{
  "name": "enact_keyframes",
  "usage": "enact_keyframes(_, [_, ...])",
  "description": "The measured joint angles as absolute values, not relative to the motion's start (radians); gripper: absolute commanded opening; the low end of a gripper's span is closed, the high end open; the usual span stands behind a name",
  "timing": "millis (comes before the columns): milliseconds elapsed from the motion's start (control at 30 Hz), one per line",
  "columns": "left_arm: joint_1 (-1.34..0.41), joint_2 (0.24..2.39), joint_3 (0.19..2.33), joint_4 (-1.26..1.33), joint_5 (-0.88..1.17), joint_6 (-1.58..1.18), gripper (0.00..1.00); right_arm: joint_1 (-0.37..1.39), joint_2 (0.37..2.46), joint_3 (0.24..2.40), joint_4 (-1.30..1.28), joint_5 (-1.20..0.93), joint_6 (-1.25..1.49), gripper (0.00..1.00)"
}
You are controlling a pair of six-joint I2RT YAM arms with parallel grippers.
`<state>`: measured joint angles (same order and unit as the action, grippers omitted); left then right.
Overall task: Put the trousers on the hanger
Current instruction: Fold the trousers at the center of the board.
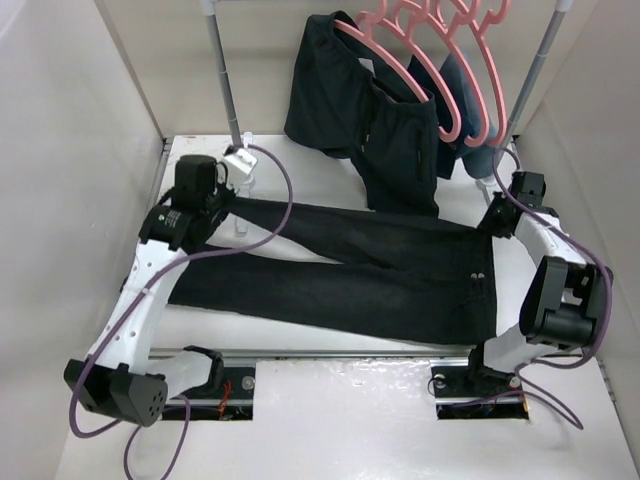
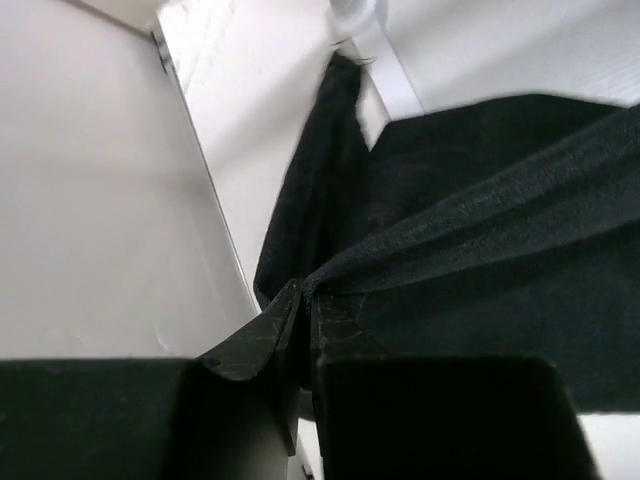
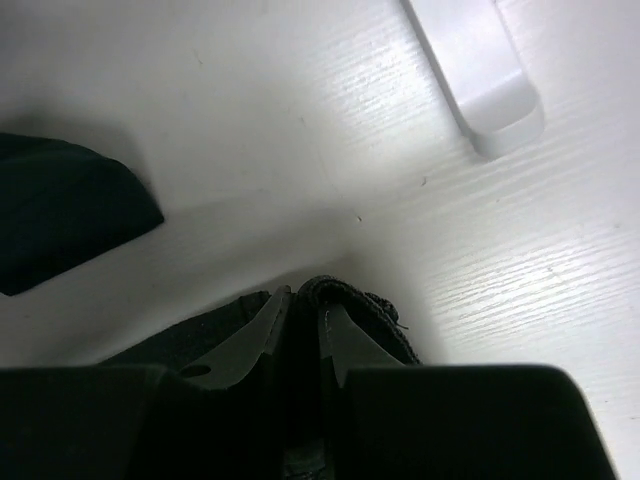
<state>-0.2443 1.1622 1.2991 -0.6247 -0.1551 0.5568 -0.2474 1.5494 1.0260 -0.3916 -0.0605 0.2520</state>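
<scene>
The long black trousers (image 1: 360, 275) stretch across the table with the back leg's end lifted off it, legs to the left and waistband to the right. My left gripper (image 1: 213, 212) is at their far left end, shut on a fold of the black cloth (image 2: 480, 210); its jaws (image 2: 305, 300) pinch the cloth edge. My right gripper (image 1: 497, 218) is at the far right corner of the waistband, shut on its rolled edge (image 3: 360, 305). Several pink hangers (image 1: 470, 40) hang on the rail at the back, above the trousers. I cannot tell which hanger is the task's.
A shorter black garment (image 1: 365, 120) hangs on the leftmost pink hanger. Small blue garments (image 1: 470, 110) hang behind it. The rack's poles (image 1: 225, 70) stand at back left and back right, with a white foot (image 3: 470, 70) near my right gripper. White walls close in both sides.
</scene>
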Motion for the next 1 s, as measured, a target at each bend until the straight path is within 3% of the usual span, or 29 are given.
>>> enact_keyframes(100, [-0.263,1.147,1.188,-0.635,-0.198,0.569,0.0,-0.248,1.52,1.026,-0.389,-0.058,0.235,0.0])
enact_keyframes(133, [-0.268,1.165,1.155,-0.65,-0.204,0.568,0.04,-0.248,1.513,1.026,-0.39,-0.056,0.231,0.0])
enact_keyframes(167, [-0.274,1.191,1.121,-0.662,-0.201,0.569,0.23,-0.248,1.506,1.026,-0.392,-0.053,0.227,0.0])
enact_keyframes(200, [-0.278,1.219,1.088,-0.681,-0.187,0.574,0.32,-0.248,1.496,1.026,-0.395,-0.049,0.223,0.0])
enact_keyframes(433, [-0.309,1.278,0.996,-0.917,0.105,0.67,0.66,-0.249,1.337,1.028,-0.415,0.009,0.198,0.0])
enact_keyframes(467, [-0.292,1.264,1.011,-0.928,0.137,0.676,0.76,-0.249,1.311,1.034,-0.419,0.018,0.191,0.0])
enact_keyframes(567, [-0.187,1.208,1.086,-0.872,0.18,0.646,0.84,-0.249,1.252,1.056,-0.419,0.039,0.159,0.0])
enact_keyframes(733, [-0.056,1.214,1.18,-0.643,0.128,0.523,0.9,-0.249,1.21,1.083,-0.418,0.044,0.118,0.0])
enact_keyframes(867, [-0.093,1.404,1.291,-0.593,0.15,0.444,0.92,-0.25,1.208,1.082,-0.42,0.025,0.104,0.0])
enact_keyframes(1000, [-0.238,1.579,1.303,-0.55,0.125,0.397,0.94,-0.25,1.208,1.08,-0.419,0.006,0.101,0.0])
